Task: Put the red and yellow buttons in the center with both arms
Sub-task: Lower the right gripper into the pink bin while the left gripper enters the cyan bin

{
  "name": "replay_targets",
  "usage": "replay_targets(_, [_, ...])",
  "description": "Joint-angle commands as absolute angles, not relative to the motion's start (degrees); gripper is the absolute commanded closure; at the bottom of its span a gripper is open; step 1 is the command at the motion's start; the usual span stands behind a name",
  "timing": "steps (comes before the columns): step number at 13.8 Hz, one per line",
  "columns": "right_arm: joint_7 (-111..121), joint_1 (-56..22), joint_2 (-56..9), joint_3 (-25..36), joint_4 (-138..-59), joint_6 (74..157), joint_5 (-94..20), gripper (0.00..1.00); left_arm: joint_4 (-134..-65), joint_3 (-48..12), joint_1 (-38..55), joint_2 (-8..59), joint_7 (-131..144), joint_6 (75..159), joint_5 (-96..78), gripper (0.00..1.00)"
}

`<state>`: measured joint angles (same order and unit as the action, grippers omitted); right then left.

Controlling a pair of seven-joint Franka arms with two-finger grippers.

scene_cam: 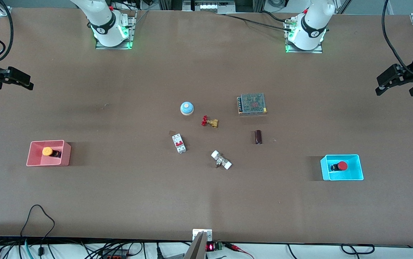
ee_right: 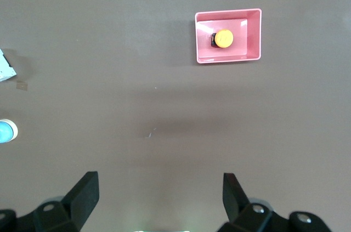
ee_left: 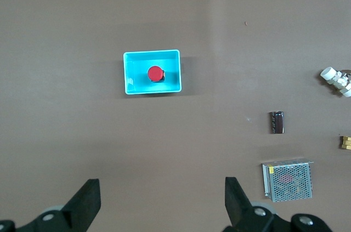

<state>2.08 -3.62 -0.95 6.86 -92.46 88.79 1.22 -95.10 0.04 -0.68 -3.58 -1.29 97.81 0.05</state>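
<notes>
The red button [scene_cam: 340,166] lies in the cyan bin [scene_cam: 357,175] toward the left arm's end of the table; it also shows in the left wrist view [ee_left: 156,73]. The orange-yellow button [scene_cam: 49,151] lies in the pink bin [scene_cam: 33,162] toward the right arm's end; it also shows in the right wrist view [ee_right: 222,38]. My left gripper [scene_cam: 395,90] hangs open and empty high over the table's edge, its jaws wide apart in the left wrist view [ee_left: 162,188]. My right gripper [scene_cam: 26,83] is likewise open and empty over the other end, as the right wrist view [ee_right: 160,181] shows. The brown tabletop centre [scene_cam: 148,118] holds neither button.
Around the middle lie a light-blue dome on a beige base [scene_cam: 187,108], a brass valve with red handwheel [scene_cam: 210,122], a white circuit breaker [scene_cam: 179,143], a white-capped fitting [scene_cam: 221,160], a dark brown block [scene_cam: 258,137] and a mesh power supply [scene_cam: 252,104].
</notes>
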Motion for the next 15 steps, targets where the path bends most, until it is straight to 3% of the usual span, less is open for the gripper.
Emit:
replay_targets(1, [1.9, -2.7, 1.5, 6.4, -94.7, 88.7, 1.4, 0.00, -94.5, -0.4, -1.3, -3.9, -1.1, 96.9, -0.9, 0.00])
replay_targets(4, [2.1, -2.5, 0.9, 6.5, -95.0, 89.2, 1.5, 0.00, -94.4, -0.4, -1.3, -2.4, -1.1, 97.6, -0.6, 0.00])
replay_targets(8, [2.9, 0.2, -7.6, 6.8, -94.7, 94.6, 2.1, 0.00, -94.5, -0.4, -2.5, 3.7, -1.8, 102.5, -0.6, 0.00])
replay_targets(15, [11.2, 5.7, -25.6, 6.8, -93.9, 115.3, 4.4, 0.00, -94.5, -0.4, -3.8, 15.6, -2.3, 114.1, -0.5, 0.00])
